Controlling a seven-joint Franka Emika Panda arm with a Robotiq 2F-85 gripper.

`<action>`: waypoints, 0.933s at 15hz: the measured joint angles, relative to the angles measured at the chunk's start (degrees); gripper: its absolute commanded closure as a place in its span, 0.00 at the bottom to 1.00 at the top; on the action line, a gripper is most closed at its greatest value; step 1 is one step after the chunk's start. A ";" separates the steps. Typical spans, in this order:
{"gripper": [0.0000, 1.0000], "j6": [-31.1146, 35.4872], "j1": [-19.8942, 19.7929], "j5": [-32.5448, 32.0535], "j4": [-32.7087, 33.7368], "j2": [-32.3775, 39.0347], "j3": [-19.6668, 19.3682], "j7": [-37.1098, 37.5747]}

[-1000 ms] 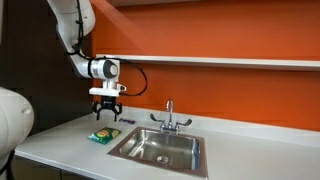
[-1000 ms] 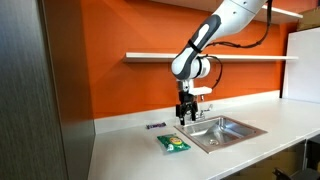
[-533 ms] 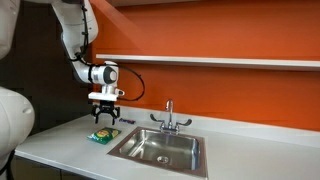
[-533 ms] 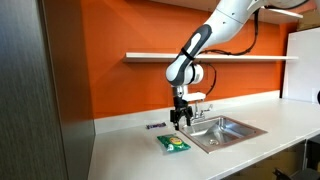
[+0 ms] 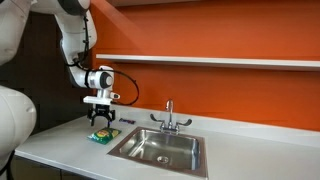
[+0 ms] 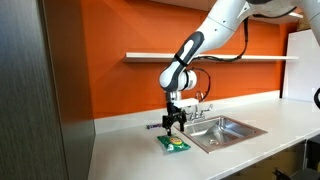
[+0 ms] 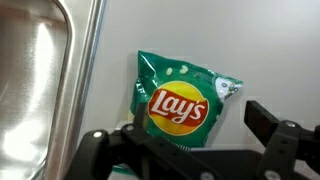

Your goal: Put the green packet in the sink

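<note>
A green packet point(image 7: 183, 105) of crisps lies flat on the white counter point(image 7: 250, 40), just beside the steel sink point(image 7: 40, 90) but not in it. The gripper point(image 5: 102, 123) hangs directly above the packet, its fingers point(image 7: 268, 118) spread apart with nothing between them. The packet looks thin, slick and puffy. Closing too high would likely miss it, and a shallow pinch could let it slip free short of the sink. Pressing down hard could crush the contents or jam the fingertips against the counter.
</note>
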 measured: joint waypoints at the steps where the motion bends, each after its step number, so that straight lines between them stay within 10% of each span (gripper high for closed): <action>1: 0.00 0.41 0.13 0.00 0.34 0.69 0.00 0.39; 14: 0.00 2.52 0.13 -0.20 4.57 7.11 -1.61 1.84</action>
